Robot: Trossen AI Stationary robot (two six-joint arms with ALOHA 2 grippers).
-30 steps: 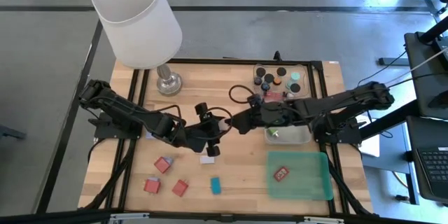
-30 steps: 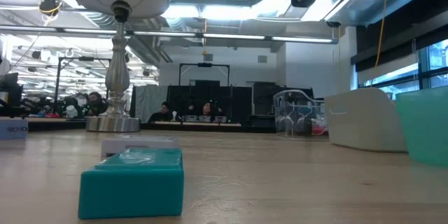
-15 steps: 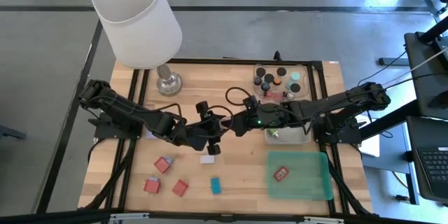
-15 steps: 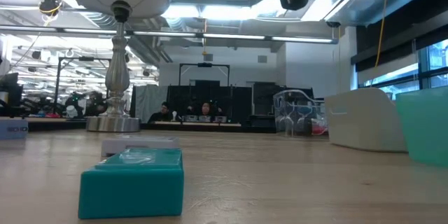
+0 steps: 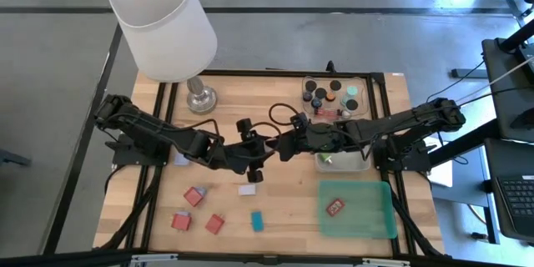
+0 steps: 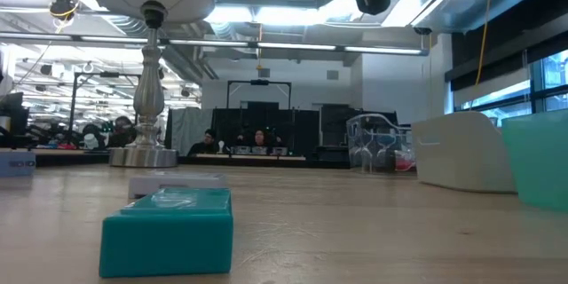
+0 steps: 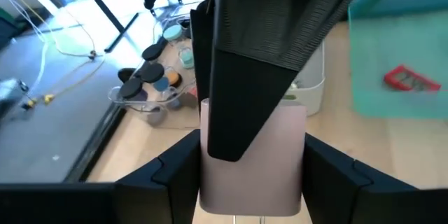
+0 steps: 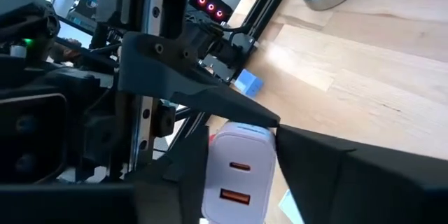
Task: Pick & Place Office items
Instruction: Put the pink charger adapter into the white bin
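Both pincers meet in mid-air over the middle of the butcher-block table point(image 5: 275, 92), sharing one thing: a smooth, boxy pale-pink charger point(image 7: 253, 155) with rounded corners and two orange-lined ports (seen in the right wrist view). The left gripper point(image 5: 260, 145) pinches its flat sides between matte black fingers. The right gripper point(image 5: 275, 146) has its angular fingers pressed against the same block, narrowly spread. Below them on the wood lie a small white block point(image 5: 247, 189), a glossy teal block point(image 5: 257, 220) and three red blocks point(image 5: 195, 195). Behind the right gripper, a clear tray point(image 5: 310, 83) holds round capped cylinders.
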